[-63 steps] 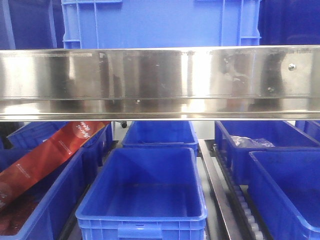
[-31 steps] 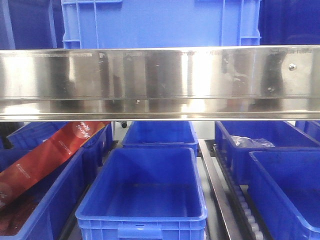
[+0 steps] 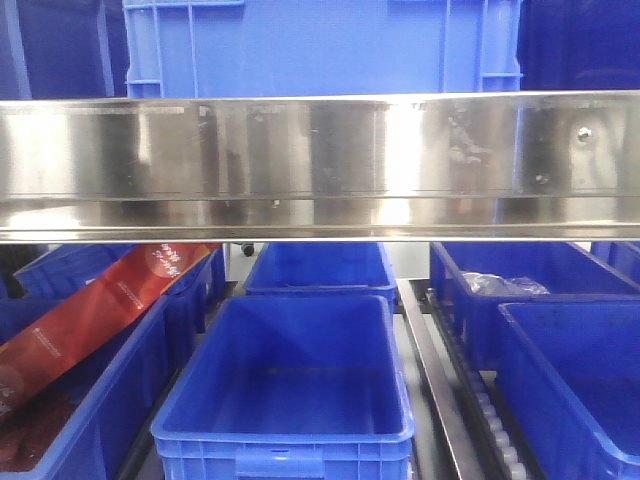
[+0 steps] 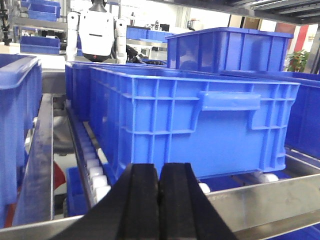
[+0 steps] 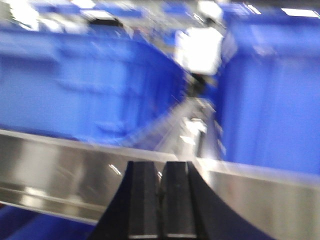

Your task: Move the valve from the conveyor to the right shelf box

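The valve and the conveyor are out of view in every frame. In the front view, blue shelf boxes fill the lower shelf: an empty one in the middle [image 3: 285, 400] and two on the right [image 3: 575, 390], the rear one [image 3: 520, 275] holding a clear plastic bag. Neither gripper shows in that view. In the left wrist view, my left gripper [image 4: 159, 170] is shut and empty, facing the side of a blue box [image 4: 200, 125]. My right gripper [image 5: 161, 167] is also shut with nothing in it, before a steel rail [image 5: 60, 165]; this view is blurred.
A wide stainless steel shelf rail [image 3: 320, 165] crosses the front view, with a blue crate [image 3: 320, 45] above it. A red packet [image 3: 90, 310] leans in the left box. White rollers [image 4: 95, 172] and a steel rail [image 4: 270, 200] lie under the box in the left wrist view.
The boxes and shelf stay put in the front view. Only the dark reflections on the steel rail shift slightly.
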Robot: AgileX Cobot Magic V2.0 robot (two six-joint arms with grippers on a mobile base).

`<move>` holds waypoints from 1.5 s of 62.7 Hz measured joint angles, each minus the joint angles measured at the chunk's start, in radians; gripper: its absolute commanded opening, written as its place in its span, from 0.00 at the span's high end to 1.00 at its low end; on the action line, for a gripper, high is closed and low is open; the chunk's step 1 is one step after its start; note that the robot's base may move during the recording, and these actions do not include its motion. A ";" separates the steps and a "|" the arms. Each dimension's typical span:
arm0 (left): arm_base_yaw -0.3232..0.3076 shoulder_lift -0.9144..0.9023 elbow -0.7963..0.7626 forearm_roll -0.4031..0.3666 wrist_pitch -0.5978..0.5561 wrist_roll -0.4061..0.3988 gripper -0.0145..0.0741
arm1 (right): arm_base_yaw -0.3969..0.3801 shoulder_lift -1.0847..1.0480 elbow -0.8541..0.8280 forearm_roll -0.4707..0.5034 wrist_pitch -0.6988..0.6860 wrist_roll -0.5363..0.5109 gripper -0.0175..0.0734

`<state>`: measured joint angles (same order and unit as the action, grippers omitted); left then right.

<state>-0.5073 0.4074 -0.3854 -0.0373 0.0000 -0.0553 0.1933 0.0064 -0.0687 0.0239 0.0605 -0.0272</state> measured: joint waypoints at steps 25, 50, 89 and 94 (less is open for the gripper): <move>0.000 0.000 0.002 0.000 0.000 0.000 0.96 | -0.168 -0.003 0.066 0.057 -0.046 0.000 0.99; 0.000 0.000 0.002 0.000 0.000 0.000 0.96 | -0.168 -0.003 0.066 0.057 -0.046 0.000 0.99; 0.002 -0.011 0.010 0.005 0.000 0.004 0.96 | -0.168 -0.003 0.066 0.057 -0.046 0.000 0.99; 0.033 -0.048 0.045 0.011 0.025 0.007 0.96 | -0.168 -0.003 0.066 0.057 -0.046 0.000 0.99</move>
<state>-0.4747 0.3593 -0.3406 -0.0261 0.0247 -0.0478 0.0251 0.0036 -0.0032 0.0812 0.0144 -0.0272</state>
